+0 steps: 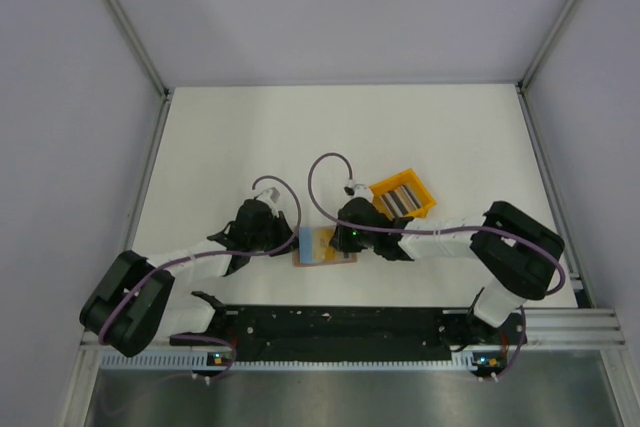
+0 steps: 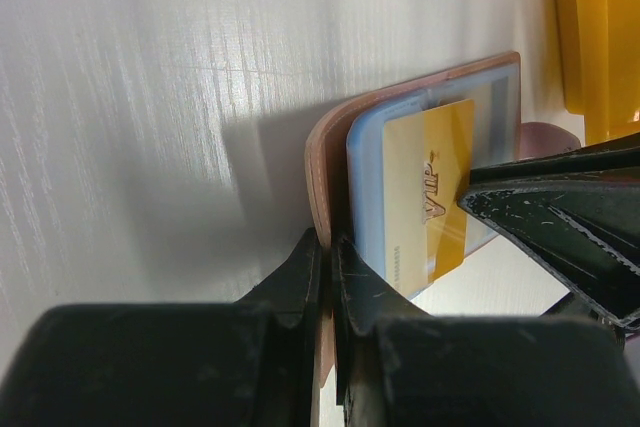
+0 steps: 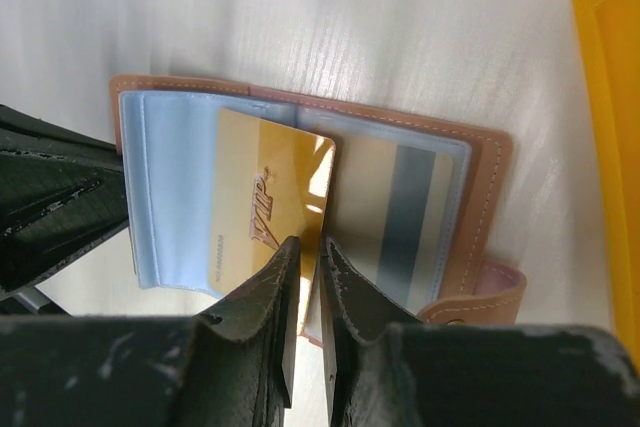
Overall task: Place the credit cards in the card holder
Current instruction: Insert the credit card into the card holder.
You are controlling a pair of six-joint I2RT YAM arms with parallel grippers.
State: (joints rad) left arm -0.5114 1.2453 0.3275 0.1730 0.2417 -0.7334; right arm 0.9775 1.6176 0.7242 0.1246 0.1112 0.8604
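1 gold VIP card (image 3: 265,197) lies partly over the light blue sleeves (image 3: 165,197) of the open tan card holder (image 3: 480,162), which sits on the white table (image 1: 250,137) between the 2 arms. The right gripper (image 3: 308,247) pinches the card's near edge. The left gripper (image 2: 328,247) is clamped on the card holder's tan cover. Just to the right, a yellow tray (image 1: 421,190) holds grey and dark cards (image 1: 397,199). Both arms reach inward, wrists close together over the card holder.
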